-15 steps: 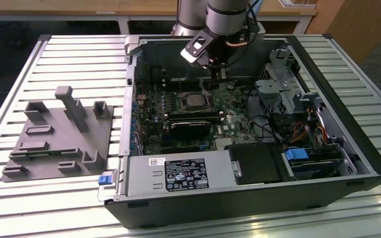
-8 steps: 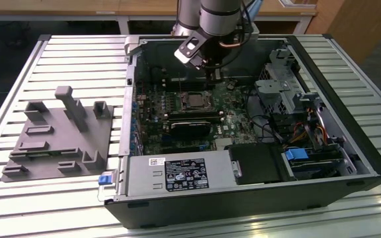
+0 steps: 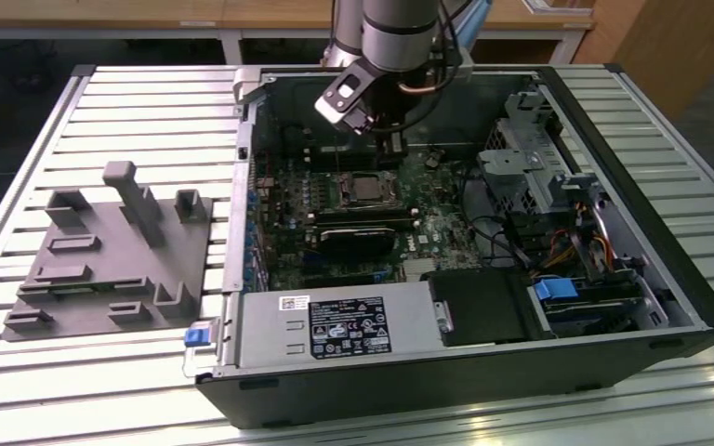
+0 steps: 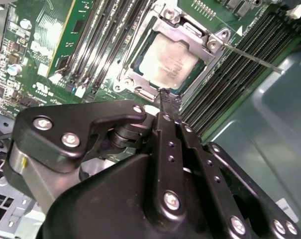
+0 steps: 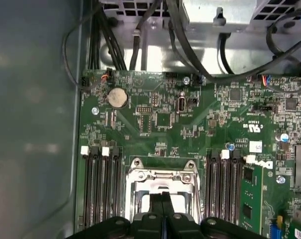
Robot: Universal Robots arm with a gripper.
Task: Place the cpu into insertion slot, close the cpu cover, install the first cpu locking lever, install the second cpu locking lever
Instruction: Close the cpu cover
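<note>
Just over the socket (image 3: 363, 189), I have the claw (image 4: 166, 97) pinched fully closed on nothing, tip beside the cover (image 4: 187, 31) lying over the chip (image 4: 167, 62), probably to nudge a lever (image 4: 254, 59).

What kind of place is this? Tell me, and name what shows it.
Probably a robotics lab bench: an open computer case lies on a slatted metal table, a grey fixture block beside it, a robot arm reaching inside.
</note>
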